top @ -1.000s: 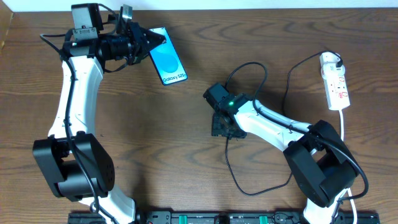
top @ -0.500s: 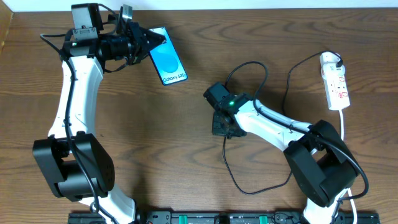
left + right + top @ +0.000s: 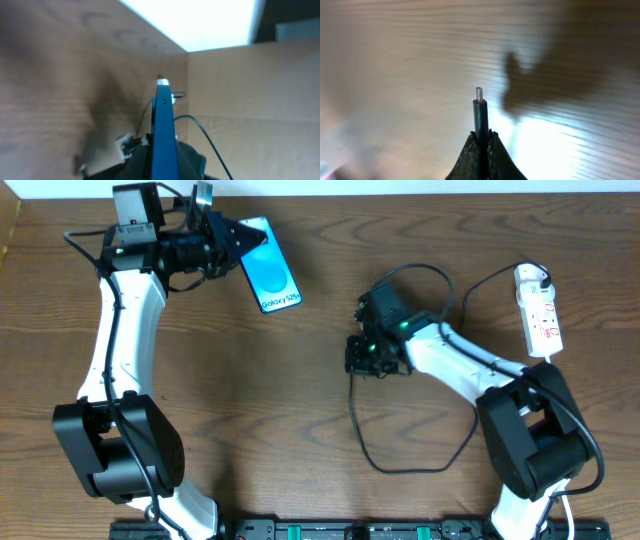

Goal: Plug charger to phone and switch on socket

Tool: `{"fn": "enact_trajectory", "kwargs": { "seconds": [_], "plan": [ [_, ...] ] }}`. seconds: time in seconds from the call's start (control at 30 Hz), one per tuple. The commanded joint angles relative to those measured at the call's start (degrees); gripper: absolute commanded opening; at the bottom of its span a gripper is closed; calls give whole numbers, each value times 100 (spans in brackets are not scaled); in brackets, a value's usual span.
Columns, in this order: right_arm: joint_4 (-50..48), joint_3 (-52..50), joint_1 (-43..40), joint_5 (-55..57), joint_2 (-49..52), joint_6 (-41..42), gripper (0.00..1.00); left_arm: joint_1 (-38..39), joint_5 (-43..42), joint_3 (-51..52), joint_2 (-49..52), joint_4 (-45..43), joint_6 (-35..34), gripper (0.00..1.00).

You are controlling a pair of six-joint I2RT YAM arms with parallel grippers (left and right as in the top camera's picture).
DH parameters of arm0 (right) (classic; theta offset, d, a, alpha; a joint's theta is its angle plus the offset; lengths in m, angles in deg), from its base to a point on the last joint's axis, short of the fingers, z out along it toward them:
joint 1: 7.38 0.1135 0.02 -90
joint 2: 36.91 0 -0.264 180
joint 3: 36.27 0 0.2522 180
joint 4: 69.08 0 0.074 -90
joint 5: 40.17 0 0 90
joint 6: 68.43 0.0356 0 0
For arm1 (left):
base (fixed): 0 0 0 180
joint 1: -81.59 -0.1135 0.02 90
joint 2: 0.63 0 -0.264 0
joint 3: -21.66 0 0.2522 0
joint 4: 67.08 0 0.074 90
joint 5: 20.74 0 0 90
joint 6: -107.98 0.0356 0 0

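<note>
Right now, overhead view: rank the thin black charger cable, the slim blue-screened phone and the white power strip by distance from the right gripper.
1. Thin black charger cable: pinched in the right gripper itself.
2. Slim blue-screened phone: up-left, held by the left gripper.
3. White power strip: far right edge.
</note>
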Motion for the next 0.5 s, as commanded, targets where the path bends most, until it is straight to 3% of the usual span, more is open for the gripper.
{"fn": "enact_trajectory", "kwargs": {
  "seconds": [0.0,0.3,0.47],
  "plan": [
    [-393,-7,-369,-2225,2,-767,1,-26,-826,-122,-107,-525,-229,7],
    [-2240,-7,-750,-4754,2,-741,1,-24,-861,-122,-107,-1615,-1110,7],
    [-3016,-7,-776,-4994,2,-417,1,-24,-1014,-122,-107,-2441,-1362,8]
  ]
}}
